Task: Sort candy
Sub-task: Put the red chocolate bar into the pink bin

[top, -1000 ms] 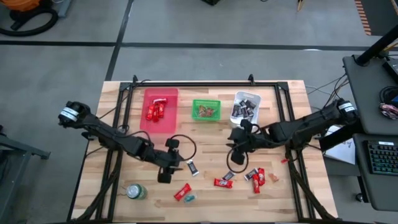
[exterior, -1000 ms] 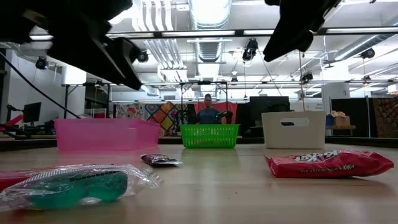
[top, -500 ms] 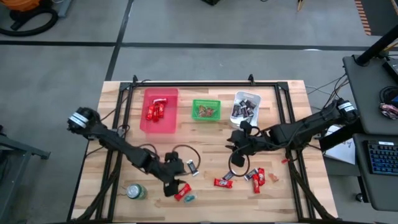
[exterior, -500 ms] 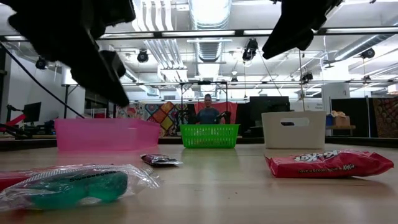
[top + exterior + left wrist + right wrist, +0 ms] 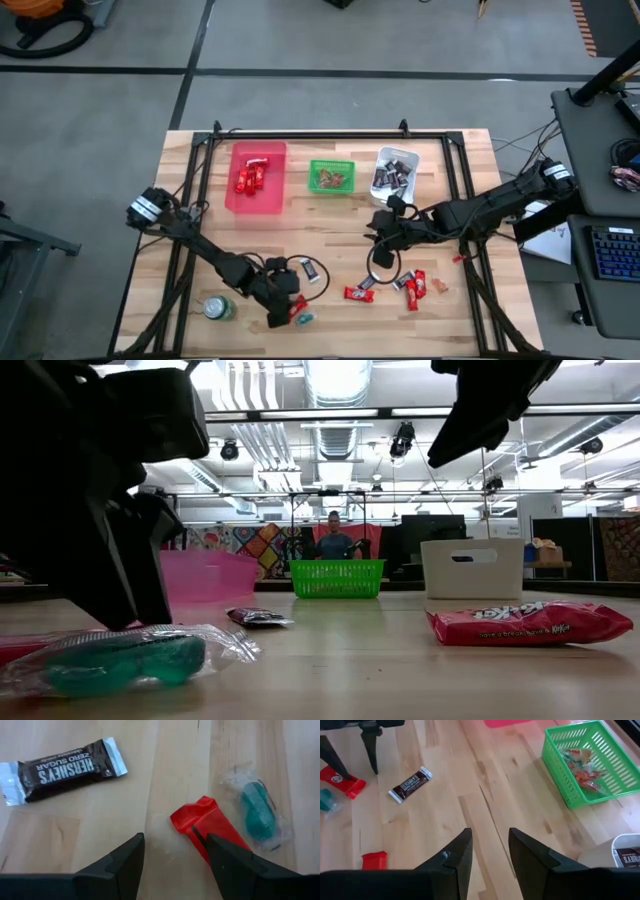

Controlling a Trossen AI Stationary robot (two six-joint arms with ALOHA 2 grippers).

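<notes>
Since a second ago the left gripper [image 5: 285, 308] has swung away from the dark bar [image 5: 310, 268] and come down toward the table's near edge, while the right arm has barely shifted. From above, that gripper now sits right over a red bar [image 5: 297, 312] with a teal sweet [image 5: 305, 319] just beside it, a short way from the green can [image 5: 219, 307]; sorted candy already lies in the pink tray [image 5: 258, 190], the green basket [image 5: 331, 177] and the white bin [image 5: 394, 172] across the table from the can, and a loose cluster of red and dark pieces [image 5: 410, 287] lies farther along the near edge. The right gripper [image 5: 380, 226] waits in mid-table, in front of the white bin. At table height, the left arm's dark bulk stands low just behind the teal sweet [image 5: 125, 660], with another red bar [image 5: 528, 623] well apart on the far side from the can. Through the left wrist camera, the fingers [image 5: 122, 865] stand apart, one tip touching or just over the red bar [image 5: 210, 830], the teal sweet [image 5: 257, 815] beside it and the dark bar [image 5: 65, 770] farther off. The right wrist camera shows its own fingers [image 5: 452, 857] parted with nothing between them, held above the boards. The step in hand looks like the reach for the red bar; next the left arm needs to centre over it, close, and carry it to the pink tray without catching the teal sweet.
</notes>
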